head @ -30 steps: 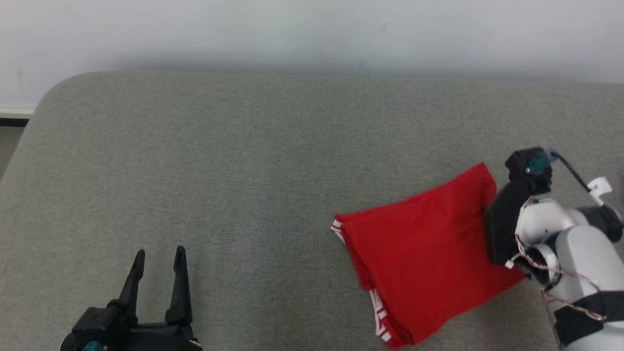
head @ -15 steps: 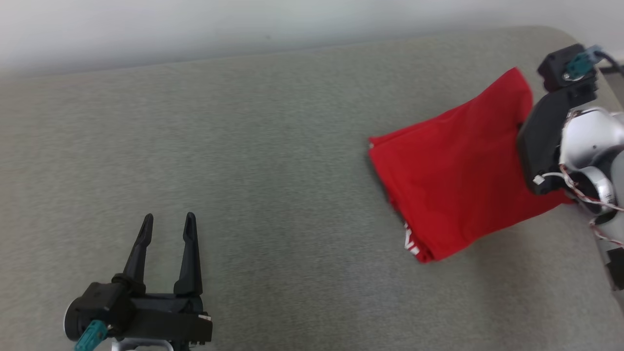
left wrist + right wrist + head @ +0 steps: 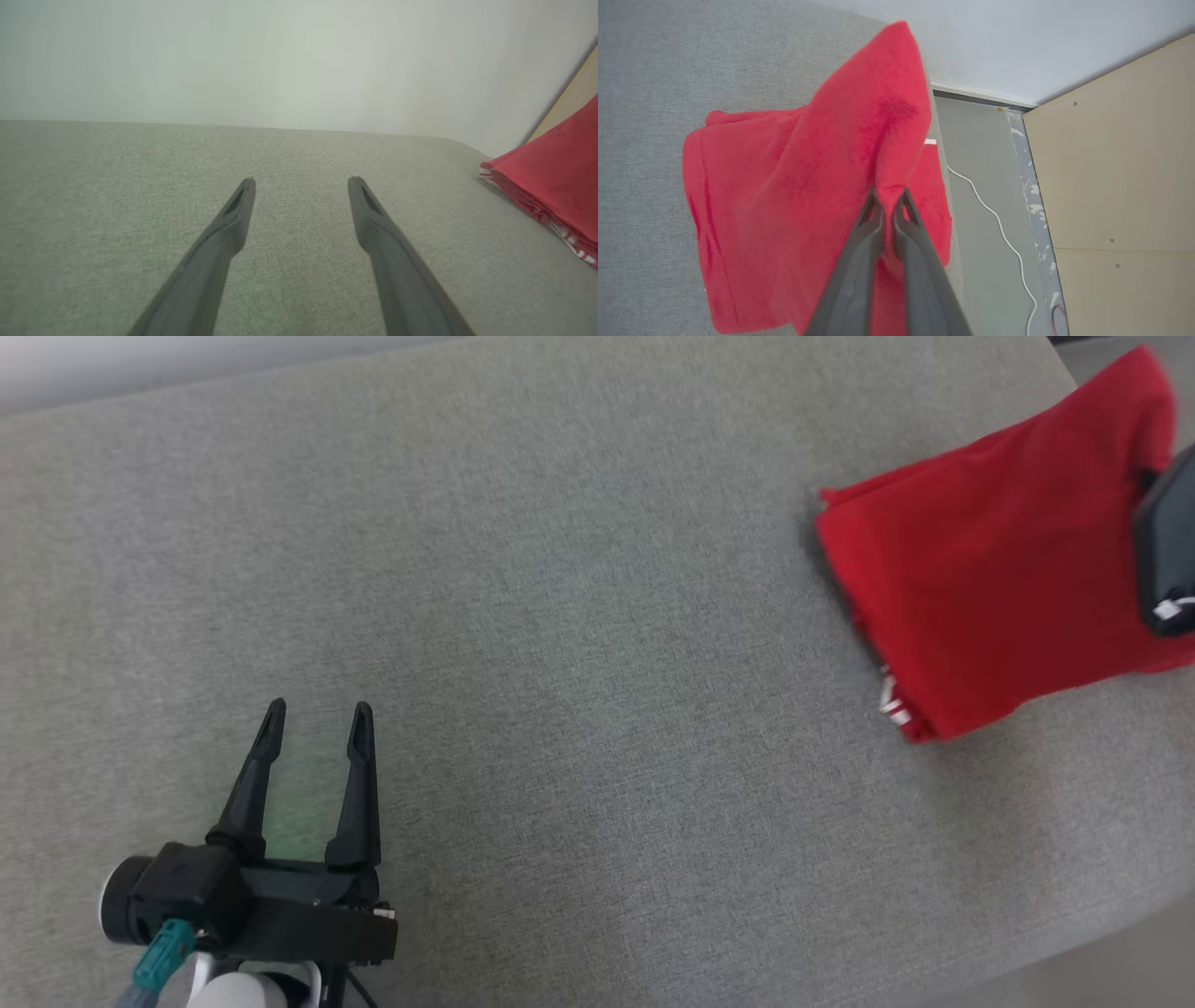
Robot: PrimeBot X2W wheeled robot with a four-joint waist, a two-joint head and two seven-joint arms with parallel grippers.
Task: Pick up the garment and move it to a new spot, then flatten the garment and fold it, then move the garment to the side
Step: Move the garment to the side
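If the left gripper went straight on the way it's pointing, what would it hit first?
Likely nothing nearby: the open left gripper points across the bare grey cushion toward the pale wall. The red garment lies well off to its right.

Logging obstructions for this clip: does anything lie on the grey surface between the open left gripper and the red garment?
Nothing visible does. Bare grey surface runs from the left gripper to the red garment, which the right gripper pinches near the surface's right edge.
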